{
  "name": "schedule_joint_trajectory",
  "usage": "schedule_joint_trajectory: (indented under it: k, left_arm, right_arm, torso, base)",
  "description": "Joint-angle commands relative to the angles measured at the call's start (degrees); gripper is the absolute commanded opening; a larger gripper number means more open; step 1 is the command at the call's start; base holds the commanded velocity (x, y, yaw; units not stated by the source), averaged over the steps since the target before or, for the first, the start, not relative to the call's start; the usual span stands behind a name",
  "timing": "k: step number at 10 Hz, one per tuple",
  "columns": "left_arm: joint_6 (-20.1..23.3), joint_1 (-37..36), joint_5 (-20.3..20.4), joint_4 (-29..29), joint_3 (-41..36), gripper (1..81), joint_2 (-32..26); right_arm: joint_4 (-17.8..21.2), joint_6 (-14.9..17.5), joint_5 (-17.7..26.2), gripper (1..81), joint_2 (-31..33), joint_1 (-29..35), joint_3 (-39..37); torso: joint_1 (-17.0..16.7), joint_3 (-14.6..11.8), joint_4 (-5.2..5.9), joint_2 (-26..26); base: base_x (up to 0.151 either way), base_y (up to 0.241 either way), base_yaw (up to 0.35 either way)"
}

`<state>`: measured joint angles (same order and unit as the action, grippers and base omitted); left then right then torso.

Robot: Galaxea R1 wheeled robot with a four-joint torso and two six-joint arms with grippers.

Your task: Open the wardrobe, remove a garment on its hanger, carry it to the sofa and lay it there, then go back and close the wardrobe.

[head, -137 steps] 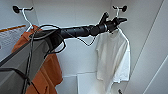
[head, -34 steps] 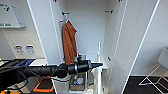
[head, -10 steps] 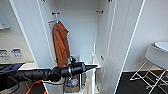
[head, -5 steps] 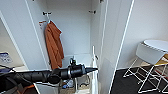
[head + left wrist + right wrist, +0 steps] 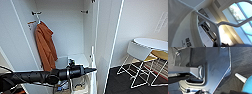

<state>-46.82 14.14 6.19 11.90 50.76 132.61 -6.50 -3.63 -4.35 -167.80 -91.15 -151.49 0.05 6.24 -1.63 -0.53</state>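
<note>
**Step in hand:** carrying the garment away, judged from the layout. The wardrobe (image 5: 65, 37) stands open, and on a wall hook hangs an orange garment (image 5: 45, 47), at the wardrobe's left side.

**Left gripper** (image 5: 91, 70): in front of the wardrobe's open mouth, low, at the end of the dark arm. The jaws are hard to make out. A shoulder arm of the hanger (image 5: 216, 26) runs into the gripper's dark body, so they are judged clamped on it.

**Garment** (image 5: 179, 25): white shirt draped on the hanger, collar label showing, hanging from the left gripper just outside the wardrobe.

**Next move calls for:** a steady, level grip so the thin shirt does not slide off, and a turn away from the wardrobe that keeps shirt and arm off the door edges.

**Edges:** the right door (image 5: 106, 45) stands open beside the gripper, its long edge near. The left door (image 5: 15, 45) flanks the arm.

**Open room:** dark floor (image 5: 117, 85) right of the wardrobe. Further right, a round white table (image 5: 152, 43) and a wire-legged chair (image 5: 137, 51) narrow the way.
</note>
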Motion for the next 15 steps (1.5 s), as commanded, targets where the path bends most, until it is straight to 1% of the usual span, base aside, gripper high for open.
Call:
schedule_joint_trajectory:
  k: [1, 11, 15]
  left_arm:
    - [0.59, -8.38, 2.86, 2.25, -2.33, 1.0, -0.41]
    - [0.59, -7.5, 2.68, 3.13, -2.6, 1.0, -0.32]
    - [0.59, -7.33, 2.68, 3.92, -4.0, 1.0, 0.12]
  right_arm:
    - [-0.53, 0.2, 3.56, 81.1, 0.25, 1.01, 0.24]
    - [-0.62, 0.21, 3.56, 81.1, -1.24, 0.57, -0.02]
    - [-0.53, 0.21, 3.47, 81.1, -1.24, 0.57, 0.07]
  torso:
    - [0.0, 0.0, 0.0, 0.0]
    - [0.0, 0.0, 0.0, 0.0]
    - [-0.02, 0.0, 0.0, 0.0]
  base:
    - [0.0, 0.0, -0.206]
    - [0.0, 0.0, -0.211]
    - [0.0, 0.0, -0.218]
